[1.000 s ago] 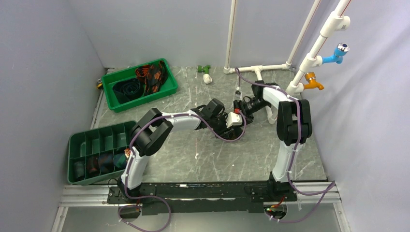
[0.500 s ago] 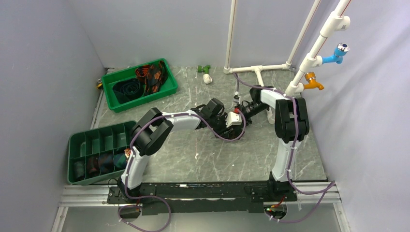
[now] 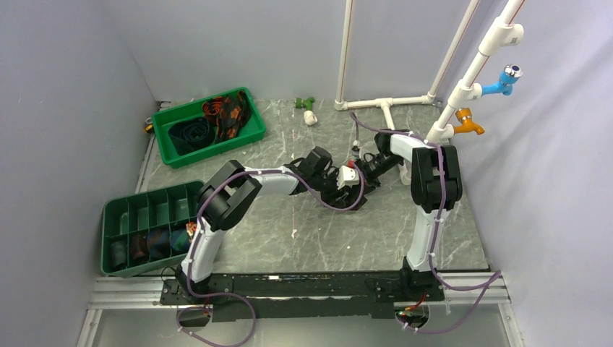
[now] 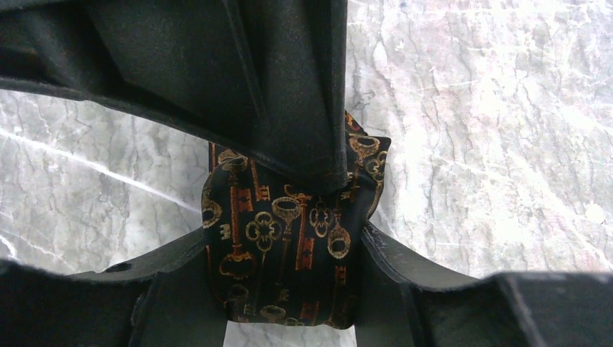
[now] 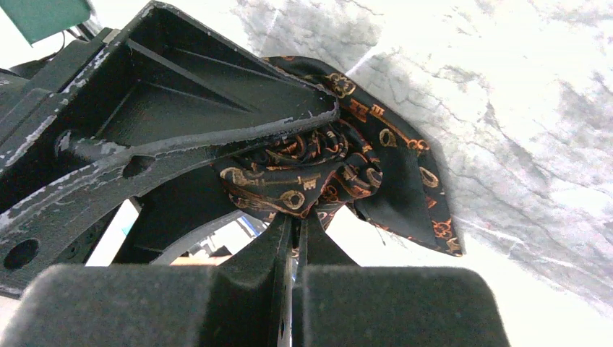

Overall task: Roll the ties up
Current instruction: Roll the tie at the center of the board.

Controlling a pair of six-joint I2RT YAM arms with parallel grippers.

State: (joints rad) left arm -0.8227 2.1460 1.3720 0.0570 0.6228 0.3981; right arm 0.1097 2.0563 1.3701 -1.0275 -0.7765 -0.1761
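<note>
1. My left gripper (image 4: 289,285) holds the rolled black tie (image 4: 289,231), printed with gold-orange keys. One finger presses against each side of the roll.
2. My right gripper (image 5: 295,220) is closed to a slit, its tips pinching cloth at the roll's middle.
3. The roll sits over the middle of the grey marble table (image 3: 289,235), where my two wrists meet.
4. Other ties (image 3: 217,116) lie in the green tray (image 3: 219,148) at back left.

A grey marbled tabletop (image 3: 303,246) is enclosed by plain pale walls (image 3: 238,43); white pipes (image 3: 346,50) are mounted at its far right corner.
</note>
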